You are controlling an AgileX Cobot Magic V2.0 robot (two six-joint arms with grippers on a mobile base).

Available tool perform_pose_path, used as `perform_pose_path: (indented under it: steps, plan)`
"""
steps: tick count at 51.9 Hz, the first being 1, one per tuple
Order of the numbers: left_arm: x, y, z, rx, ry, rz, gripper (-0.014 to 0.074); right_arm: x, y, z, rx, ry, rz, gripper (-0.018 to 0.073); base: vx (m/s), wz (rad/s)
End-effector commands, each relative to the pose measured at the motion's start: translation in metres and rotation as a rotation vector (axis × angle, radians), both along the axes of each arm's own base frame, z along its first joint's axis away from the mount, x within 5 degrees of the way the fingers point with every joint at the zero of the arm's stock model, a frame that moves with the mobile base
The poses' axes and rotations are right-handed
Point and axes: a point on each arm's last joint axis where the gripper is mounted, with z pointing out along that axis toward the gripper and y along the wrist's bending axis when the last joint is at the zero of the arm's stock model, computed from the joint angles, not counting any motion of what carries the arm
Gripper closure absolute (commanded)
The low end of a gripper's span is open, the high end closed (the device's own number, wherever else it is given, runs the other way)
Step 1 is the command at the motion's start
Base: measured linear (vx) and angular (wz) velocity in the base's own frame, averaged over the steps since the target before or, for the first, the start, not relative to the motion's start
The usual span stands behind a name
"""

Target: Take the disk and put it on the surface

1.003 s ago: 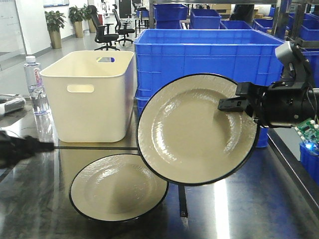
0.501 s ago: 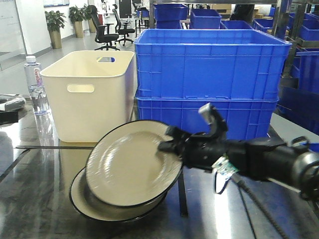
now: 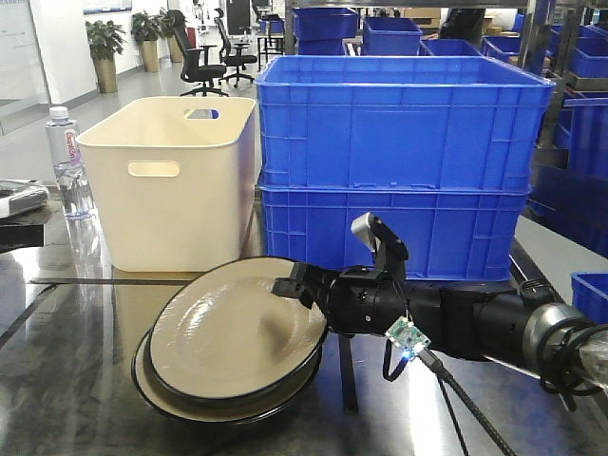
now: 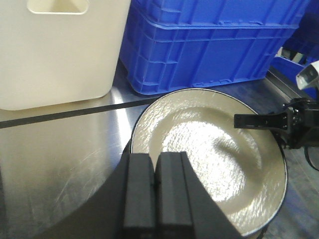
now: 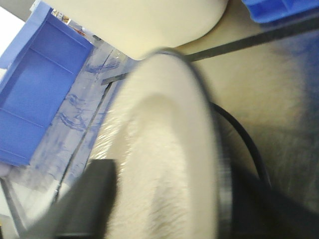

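Behind the upper disk (image 3: 228,328), a cream bin (image 3: 171,180) and stacked blue crates (image 3: 399,161) show no visible contents. Right pincer (image 3: 296,288) pinches that disk's far-right rim, tilted atop a second disk (image 3: 190,404) on the tabletop (image 3: 66,380). Left pincer (image 4: 155,189) is pressed together at its near edge.

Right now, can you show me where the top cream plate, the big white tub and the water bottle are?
Top cream plate with black rim (image 3: 228,328): front view, middle of its face.
Big white plastic tub (image 3: 171,204): front view, front wall.
Clear water bottle (image 3: 66,157): front view, label.

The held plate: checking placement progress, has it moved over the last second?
Yes. The held plate dropped from level with the blue crates and went left, onto the lower plate.
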Motion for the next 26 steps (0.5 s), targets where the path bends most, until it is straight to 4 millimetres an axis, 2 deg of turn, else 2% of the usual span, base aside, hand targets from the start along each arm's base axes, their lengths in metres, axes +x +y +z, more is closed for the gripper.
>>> perform_pose_path:
  steps: [1,6,14,20,23,26]
  plan:
    - [-0.007,-0.003,0.023,-0.046,-0.080,0.013,0.0604,-0.004,-0.007,0.047,0.055,-0.148,0.003,-0.0086,0.00,0.00]
    - [-0.007,-0.002,0.022,-0.041,-0.079,0.013,0.0604,0.000,-0.019,0.049,-0.086,-0.292,0.016,-0.0159,0.00,0.00]
    - [-0.008,-0.001,0.017,0.012,-0.034,0.015,0.0604,0.006,-0.047,0.061,-0.331,-0.486,-0.037,-0.0154,0.00,0.00]
    - [-0.008,0.006,0.009,0.083,0.029,0.076,0.0604,0.007,-0.073,0.078,-0.441,-0.514,-0.183,-0.0101,0.00,0.00]
    - [-0.007,0.011,0.005,0.115,0.067,0.126,0.0603,0.003,-0.085,0.091,-0.477,-0.522,-0.259,-0.0050,0.00,0.00]
    - [-0.007,0.018,0.001,0.161,0.109,0.191,0.0601,-0.005,-0.091,0.107,-0.514,-0.555,-0.302,0.0043,0.00,0.00]
